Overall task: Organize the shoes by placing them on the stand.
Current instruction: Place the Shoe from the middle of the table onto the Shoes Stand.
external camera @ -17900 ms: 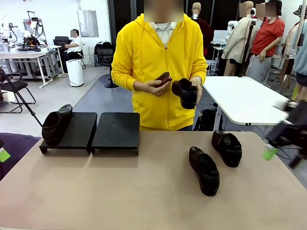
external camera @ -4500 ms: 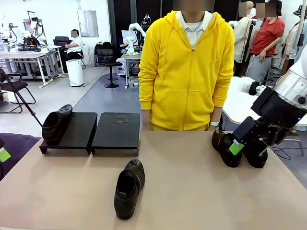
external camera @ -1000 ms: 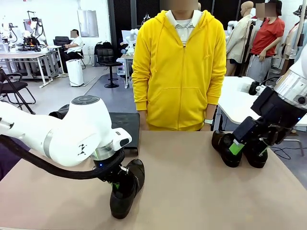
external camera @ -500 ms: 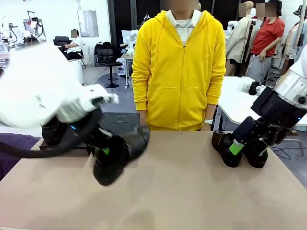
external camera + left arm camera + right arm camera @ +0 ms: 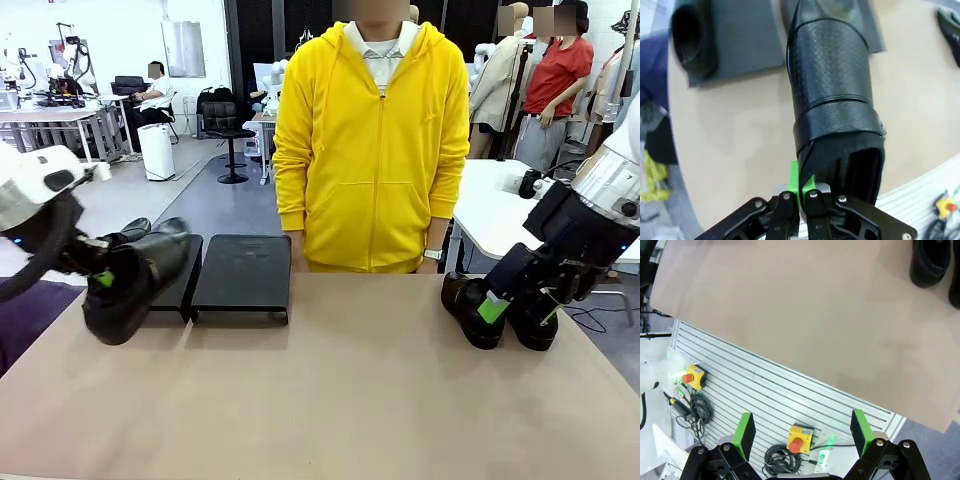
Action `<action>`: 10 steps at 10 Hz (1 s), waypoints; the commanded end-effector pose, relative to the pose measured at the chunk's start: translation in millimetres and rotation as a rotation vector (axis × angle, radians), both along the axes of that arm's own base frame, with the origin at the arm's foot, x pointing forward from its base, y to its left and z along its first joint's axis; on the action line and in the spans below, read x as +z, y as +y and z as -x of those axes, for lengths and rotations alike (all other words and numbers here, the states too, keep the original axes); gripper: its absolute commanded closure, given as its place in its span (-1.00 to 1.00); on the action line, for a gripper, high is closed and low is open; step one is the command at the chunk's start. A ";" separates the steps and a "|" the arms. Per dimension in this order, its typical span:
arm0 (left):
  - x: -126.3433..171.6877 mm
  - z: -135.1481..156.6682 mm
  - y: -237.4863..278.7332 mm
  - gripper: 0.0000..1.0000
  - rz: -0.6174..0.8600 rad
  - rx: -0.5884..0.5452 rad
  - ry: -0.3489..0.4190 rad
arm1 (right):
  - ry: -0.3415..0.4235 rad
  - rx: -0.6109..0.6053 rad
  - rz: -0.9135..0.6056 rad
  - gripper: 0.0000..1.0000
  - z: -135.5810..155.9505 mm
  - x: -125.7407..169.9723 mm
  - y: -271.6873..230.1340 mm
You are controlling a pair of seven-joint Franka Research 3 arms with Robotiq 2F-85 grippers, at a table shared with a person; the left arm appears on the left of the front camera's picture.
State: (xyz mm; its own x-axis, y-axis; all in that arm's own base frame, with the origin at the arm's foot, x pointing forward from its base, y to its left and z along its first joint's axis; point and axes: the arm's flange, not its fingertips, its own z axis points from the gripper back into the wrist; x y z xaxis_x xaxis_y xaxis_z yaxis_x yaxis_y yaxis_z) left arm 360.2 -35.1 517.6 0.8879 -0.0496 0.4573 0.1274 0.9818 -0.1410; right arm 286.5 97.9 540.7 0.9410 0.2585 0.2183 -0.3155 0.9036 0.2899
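Shoe (image 5: 832, 90) held tight in our left claw (image 5: 801, 186), up over the table (image 5: 740, 130).
We pinch its back edge, and its toe points away from the claw toward the stand (image 5: 745, 45). Another shoe (image 5: 692, 42) sits on the stand, farther from the claw and off to one side of the toe. Our right claw (image 5: 518, 310) is wide and has nothing in it. Two more shoes (image 5: 470, 305) stand on the table well away from it.
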 end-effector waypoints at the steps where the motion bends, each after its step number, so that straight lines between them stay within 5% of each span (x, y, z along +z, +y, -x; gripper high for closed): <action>1: 10.8 4.0 -26.0 1.00 -0.007 -0.093 -0.025 | 0.001 0.017 -0.026 -1.00 -1.3 0.8 -0.3; 7: 4.7 5.6 -33.7 1.00 -0.018 -0.095 -0.012 | 0.001 0.017 -0.026 -1.00 -1.3 0.8 -0.3; 10: 14.7 -119.8 -22.5 1.00 0.083 -0.016 -0.025 | 0.001 0.017 -0.026 -1.00 -1.3 0.8 -0.3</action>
State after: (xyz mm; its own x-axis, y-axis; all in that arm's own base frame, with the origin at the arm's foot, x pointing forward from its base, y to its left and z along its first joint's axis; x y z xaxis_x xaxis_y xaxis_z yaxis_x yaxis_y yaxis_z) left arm 425.5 -59.2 522.3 0.8868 -0.0726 0.4564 0.1686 0.9704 -0.1732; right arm 286.4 98.0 541.0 0.9410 0.2587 0.2182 -0.3156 0.9036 0.2897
